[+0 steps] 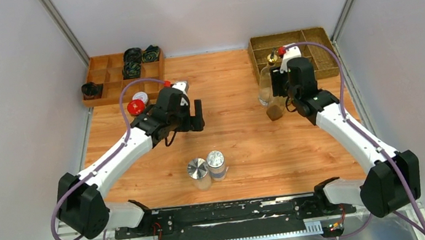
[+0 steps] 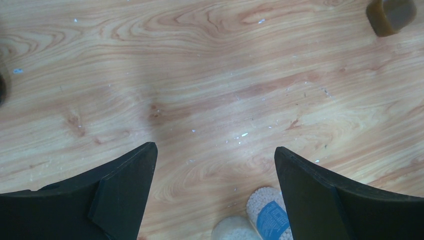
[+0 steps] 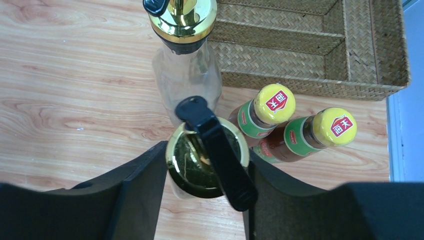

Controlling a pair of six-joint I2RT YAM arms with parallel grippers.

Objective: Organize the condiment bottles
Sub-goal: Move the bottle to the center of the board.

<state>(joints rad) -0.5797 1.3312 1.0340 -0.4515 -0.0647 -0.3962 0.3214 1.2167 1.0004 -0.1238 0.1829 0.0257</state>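
the wooden table (image 1: 238, 98) carried everything. at its far right corner sat a wicker tray (image 1: 319, 41), and at its far left a wooden divider tray (image 1: 106, 78) with dark cloth bundles (image 1: 141, 55) in it. the right pincer (image 3: 206, 152) was partly closed, its fingers (image 3: 142, 190) pressed against both sides of the gold collar of the nearer clear bottle (image 3: 187, 162). that bottle stood on the table just in front of the wicker tray. the second clear bottle (image 3: 186, 70) stood just behind it, and two yellow-capped sauce bottles (image 3: 272, 106) stood side by side close by. the left pincer (image 2: 214, 150) hung wide open above bare wood, holding nothing. two silver-lidded shakers (image 1: 198, 170) stood together mid-table near the front. the red-lidded jar (image 1: 136, 108) and white-lidded jar (image 1: 140, 96) sat beside the divider tray.
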